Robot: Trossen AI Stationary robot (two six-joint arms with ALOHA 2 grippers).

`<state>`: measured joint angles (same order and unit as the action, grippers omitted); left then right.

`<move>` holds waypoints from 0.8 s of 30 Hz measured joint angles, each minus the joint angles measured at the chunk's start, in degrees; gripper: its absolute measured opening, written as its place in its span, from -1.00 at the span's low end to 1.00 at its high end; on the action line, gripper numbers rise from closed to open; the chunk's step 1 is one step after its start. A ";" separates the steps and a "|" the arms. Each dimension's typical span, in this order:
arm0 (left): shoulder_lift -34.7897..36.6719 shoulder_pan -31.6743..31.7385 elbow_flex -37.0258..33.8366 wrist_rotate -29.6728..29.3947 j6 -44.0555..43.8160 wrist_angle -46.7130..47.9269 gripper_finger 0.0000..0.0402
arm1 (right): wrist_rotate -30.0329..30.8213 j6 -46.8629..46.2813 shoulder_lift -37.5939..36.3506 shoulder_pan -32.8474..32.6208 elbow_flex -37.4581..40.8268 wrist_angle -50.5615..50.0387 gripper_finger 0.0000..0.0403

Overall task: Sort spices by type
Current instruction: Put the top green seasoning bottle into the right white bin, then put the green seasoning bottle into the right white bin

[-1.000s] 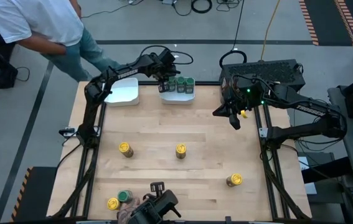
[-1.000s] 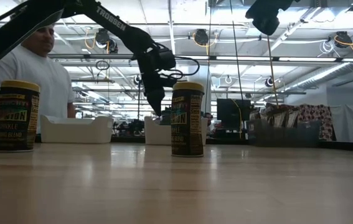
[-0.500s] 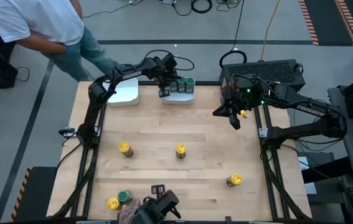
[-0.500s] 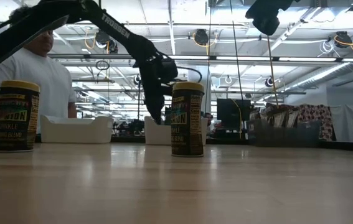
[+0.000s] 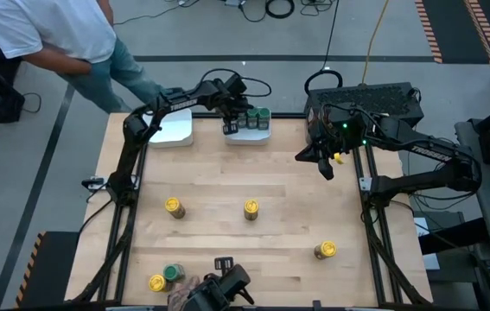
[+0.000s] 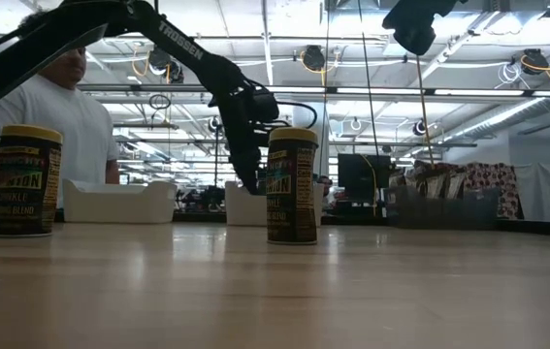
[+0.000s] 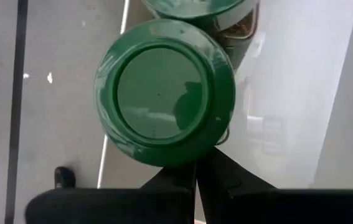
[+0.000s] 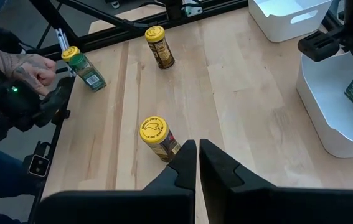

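Observation:
Three green-lidded jars (image 5: 251, 117) stand in the white tray (image 5: 257, 136) at the far middle. My left gripper (image 5: 227, 129) is shut and reaches steeply down into that tray's left end, its fingertips (image 7: 196, 168) beside a green-lidded jar (image 7: 164, 90). On the table stand yellow-lidded jars (image 5: 173, 206), (image 5: 251, 208), (image 5: 324, 250), (image 5: 156, 282) and one green-lidded jar (image 5: 174, 273). My right gripper (image 5: 324, 168) hangs shut in the air at the right, holding nothing (image 8: 197, 152). My left gripper's shut fingertips come from above, slanting down, at the side of the green-lidded jar just under its lid's rim (image 7: 192, 158). The lid hides the spot, so I cannot tell whether they touch it. The jar stands upright in the tray.
A second white tray (image 5: 173, 128) stands at the far left. A person in a white shirt (image 5: 46, 34) stands beyond the far left corner. A hand (image 8: 33, 70) shows at the near edge by the jars there. A black box (image 5: 374, 99) sits at the far right.
My left gripper has sunk into the left end of the tray with the green-lidded jars, tipping a little steeper, and has stayed shut.

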<state>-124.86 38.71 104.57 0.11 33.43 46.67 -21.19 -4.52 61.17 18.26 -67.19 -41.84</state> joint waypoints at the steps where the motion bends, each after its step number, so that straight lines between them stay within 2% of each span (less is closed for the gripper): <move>1: 0.00 -0.08 0.00 0.37 0.15 -0.14 -0.95 | 0.00 0.10 0.00 0.00 0.02 -0.01 -1.00; 15: 0.73 -0.10 0.00 0.70 2.03 -0.15 -0.95 | 0.02 0.70 0.00 0.00 0.02 0.02 -1.00; 24: 9.26 -0.25 0.00 0.01 2.97 5.11 -0.98 | 0.02 0.56 0.00 0.00 0.02 0.80 -1.00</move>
<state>-115.60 38.45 104.57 0.12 36.40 51.77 -21.17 -3.96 61.17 18.26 -67.18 -41.04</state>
